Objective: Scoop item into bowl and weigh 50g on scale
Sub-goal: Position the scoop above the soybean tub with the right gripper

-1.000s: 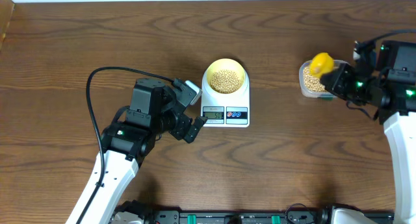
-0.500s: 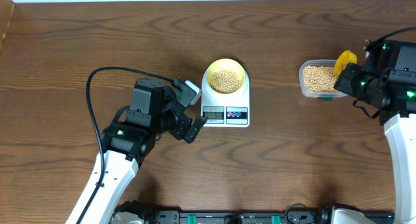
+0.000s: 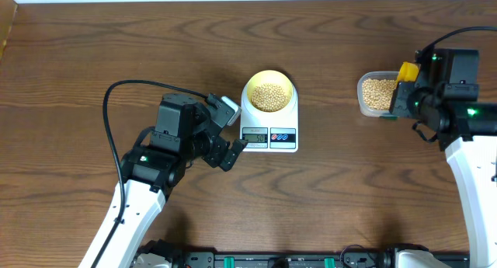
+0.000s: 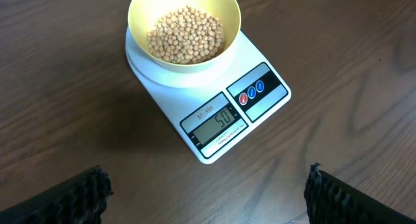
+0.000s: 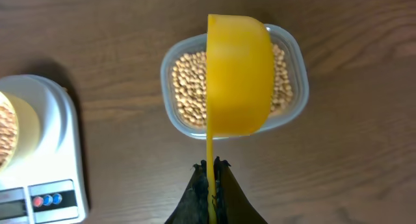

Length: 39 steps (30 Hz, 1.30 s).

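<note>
Weighing station: a pale yellow-green shallow bowl [image 4: 138, 19] of small round tan beans [image 4: 185, 34] is seated on the white flat kitchen scale [image 4: 195, 97]; "50" is shown on its digital display [image 4: 221, 120].

The left end effector [image 3: 231, 133] is released, jaws wide, just beside the scale's front left corner over the dark wooden surface [image 3: 349, 190]. The right end effector [image 5: 212, 185] is clenched on the thin handle of a yellow plastic scoop [image 5: 239, 74], held over a clear rounded plastic tub [image 5: 292, 55] of more beans, well apart from the scale.
</note>
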Each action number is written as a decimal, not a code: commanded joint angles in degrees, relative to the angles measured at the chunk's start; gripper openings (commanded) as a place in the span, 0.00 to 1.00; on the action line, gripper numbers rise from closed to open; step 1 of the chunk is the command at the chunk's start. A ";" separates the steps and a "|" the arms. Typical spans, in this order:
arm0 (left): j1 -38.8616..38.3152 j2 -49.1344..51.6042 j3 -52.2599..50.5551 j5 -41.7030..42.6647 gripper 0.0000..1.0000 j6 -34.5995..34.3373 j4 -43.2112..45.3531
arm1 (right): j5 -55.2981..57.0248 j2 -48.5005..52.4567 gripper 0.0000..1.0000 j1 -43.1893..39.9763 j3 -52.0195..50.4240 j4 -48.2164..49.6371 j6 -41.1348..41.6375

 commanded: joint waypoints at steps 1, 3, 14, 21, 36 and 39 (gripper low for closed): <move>0.24 -0.35 0.22 0.26 0.98 0.13 0.07 | 3.63 -0.48 0.01 0.98 0.33 -0.74 -1.31; 0.24 -0.35 0.22 0.26 0.98 0.13 0.07 | 3.63 -0.48 0.01 1.25 0.33 -0.76 -1.31; 0.24 -0.35 0.22 0.28 0.98 0.13 0.07 | 4.44 0.50 0.01 1.77 0.33 -1.14 -1.31; 0.24 -0.35 0.22 0.26 0.98 0.13 0.07 | 4.52 2.12 0.01 1.77 0.33 -1.62 -3.04; 0.24 -0.35 0.22 0.26 0.98 0.13 0.07 | 5.11 3.08 0.01 1.75 0.33 -2.89 -8.13; 0.26 -0.35 0.22 0.26 0.98 0.13 0.07 | 4.87 3.08 0.01 1.75 0.33 -2.60 -7.19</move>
